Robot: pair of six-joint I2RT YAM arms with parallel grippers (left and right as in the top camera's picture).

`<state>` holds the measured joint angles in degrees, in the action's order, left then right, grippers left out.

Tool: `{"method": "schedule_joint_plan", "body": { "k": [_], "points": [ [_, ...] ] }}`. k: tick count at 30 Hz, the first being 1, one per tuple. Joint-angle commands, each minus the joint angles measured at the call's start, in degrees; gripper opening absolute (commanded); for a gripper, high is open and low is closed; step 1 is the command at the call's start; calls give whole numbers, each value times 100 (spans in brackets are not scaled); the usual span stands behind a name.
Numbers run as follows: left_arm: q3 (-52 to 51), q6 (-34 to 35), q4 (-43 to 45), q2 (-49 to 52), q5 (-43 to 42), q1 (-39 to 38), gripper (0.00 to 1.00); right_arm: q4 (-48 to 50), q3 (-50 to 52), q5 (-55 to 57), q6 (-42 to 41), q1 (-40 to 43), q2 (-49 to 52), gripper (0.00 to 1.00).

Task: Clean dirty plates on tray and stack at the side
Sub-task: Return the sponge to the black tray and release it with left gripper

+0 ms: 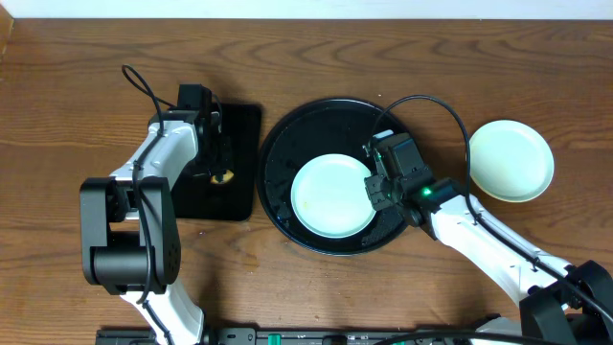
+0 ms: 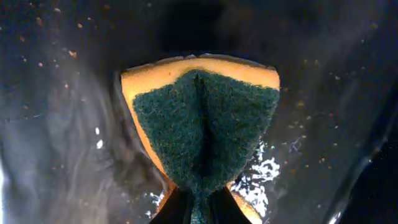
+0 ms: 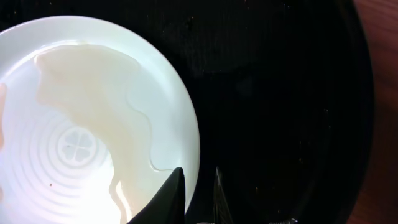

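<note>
A pale blue-green plate [image 1: 330, 196] lies in the round black tray [image 1: 321, 125], toward its front. In the right wrist view the plate [image 3: 93, 112] is wet with a thin film of liquid, and the tray [image 3: 280, 93] is dark beside it. My right gripper [image 1: 375, 188] straddles the plate's right rim, one finger on the plate and one outside it [image 3: 196, 193], part open. My left gripper [image 1: 222, 169] is shut on a yellow sponge with a green scouring face [image 2: 205, 124], its fingers [image 2: 199, 208] pinching the sponge's middle.
A second pale plate [image 1: 510, 160] sits on the wooden table at the right; a third plate does not show separately. The left gripper and sponge hang over a wet rectangular black tray [image 1: 241, 125], left of the round tray.
</note>
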<state>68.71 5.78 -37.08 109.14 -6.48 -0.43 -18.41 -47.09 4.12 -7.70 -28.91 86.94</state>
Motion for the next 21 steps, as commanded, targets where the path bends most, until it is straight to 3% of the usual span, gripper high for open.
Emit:
{"method": "schedule_joint_plan", "body": {
  "k": [1,5,7,12,21],
  "points": [
    [-76,-79,-101,125,-28,4,7,-11,-31,-33,-105,44,-57,17],
    [-66,-76,-107,22,-31,2,17,-129,-28,-70,-149,44,-55,20],
    [-66,-76,-116,-70,-31,2,33,-199,-17,-195,-238,44,-50,23],
    [-63,-39,-238,-455,-33,2,47,-219,83,-748,-330,42,81,28],
    [-63,138,-380,-975,-35,2,49,-378,116,-737,-938,44,522,28]
  ]
}}
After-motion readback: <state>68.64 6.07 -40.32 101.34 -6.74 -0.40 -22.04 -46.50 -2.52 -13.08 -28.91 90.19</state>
